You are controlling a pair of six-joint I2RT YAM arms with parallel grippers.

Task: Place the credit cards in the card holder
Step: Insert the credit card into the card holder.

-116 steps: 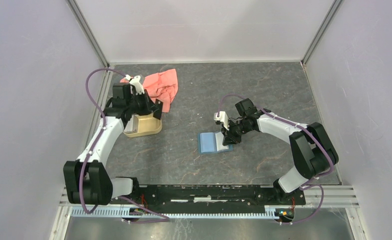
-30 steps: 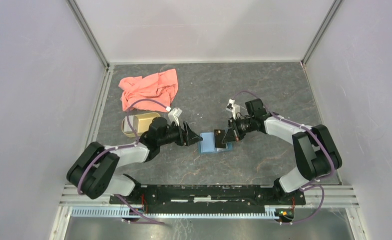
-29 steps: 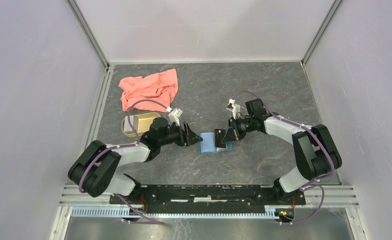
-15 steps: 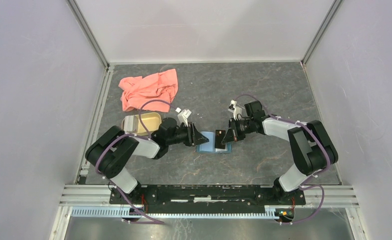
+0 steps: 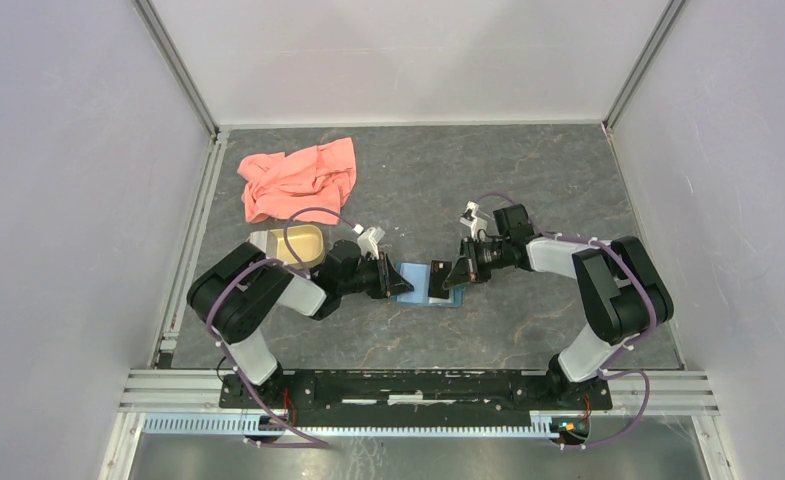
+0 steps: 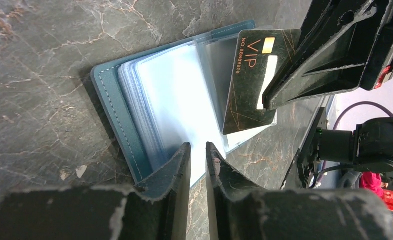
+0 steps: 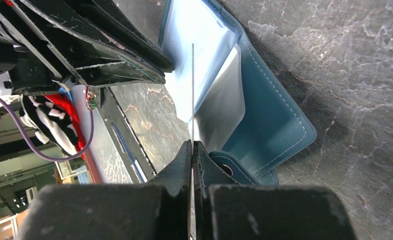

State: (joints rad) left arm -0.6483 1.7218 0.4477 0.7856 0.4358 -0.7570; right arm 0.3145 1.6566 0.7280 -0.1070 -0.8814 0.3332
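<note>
Left wrist shows right tool (image 6: pixel 270 99) pinching dark card (image 6: pixel 247 80) over card holder (image 6: pixel 109 95); left tool (image 6: pixel 198 149) narrowly parted, grip unclear.

"VIP", perhaps "NO.8888809", on dark card (image 6: pixel 245 90)

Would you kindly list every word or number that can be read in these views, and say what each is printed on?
"VIP": gold letters on the dark card over the open card holder.
"NO.88888809": small gold print along the same card's edge; the last digits are uncertain.
No other text is readable in any view.
</note>
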